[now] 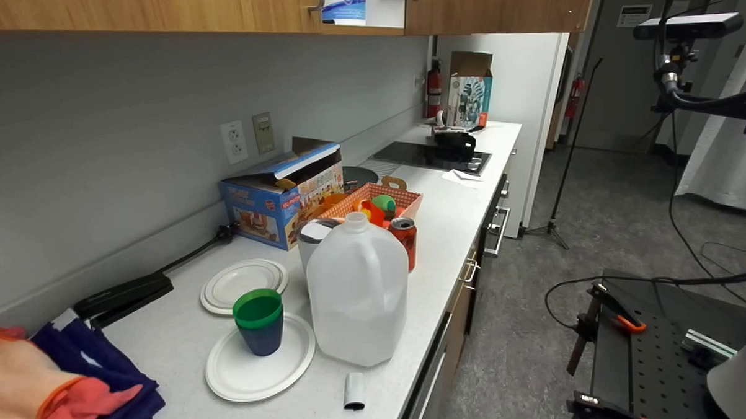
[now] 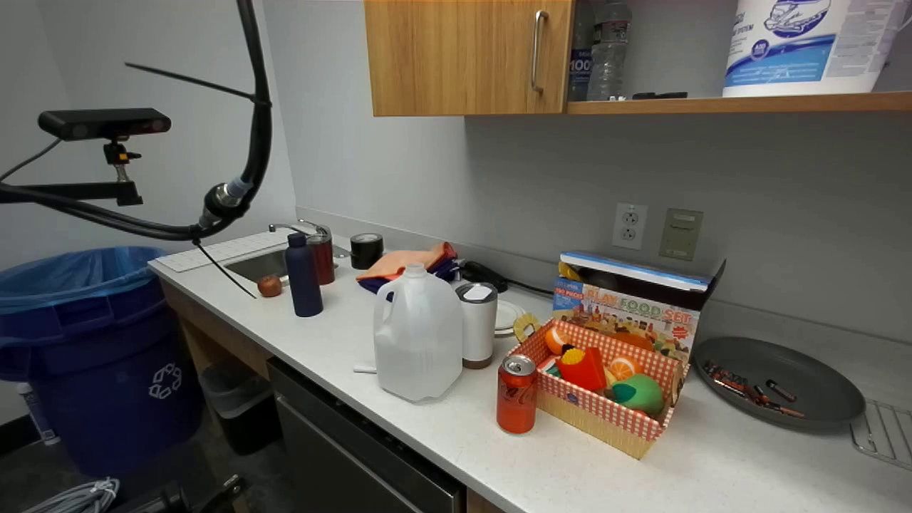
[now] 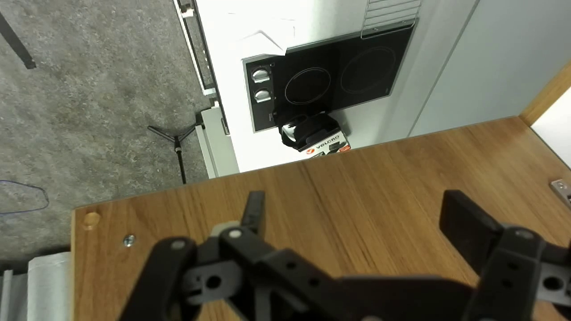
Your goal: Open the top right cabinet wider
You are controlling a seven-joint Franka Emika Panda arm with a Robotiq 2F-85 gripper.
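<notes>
The top right cabinet door (image 1: pixel 498 12) is wooden and stands open at the top of an exterior view, swung out from the cabinet. In the wrist view the door's inner face (image 3: pixel 357 178) fills the lower half, with a screw and a round dimple near its free edge and a metal hinge (image 3: pixel 561 188) at the right. My gripper (image 3: pixel 353 196) is open and empty, its two black fingers wide apart over this inner face. Whether the fingers touch the door cannot be told. The gripper is out of view in both exterior views. The door's handle is hidden.
The left cabinet door (image 2: pixel 467 57) is closed. A white tub (image 2: pixel 805 50) and bottles (image 2: pixel 609 53) stand on the open cabinet shelf. Below, the counter bears a milk jug (image 1: pixel 358 289), a play food box (image 1: pixel 283 197) and a basket (image 2: pixel 591 399). A cooktop (image 3: pixel 330 76) lies beneath the door.
</notes>
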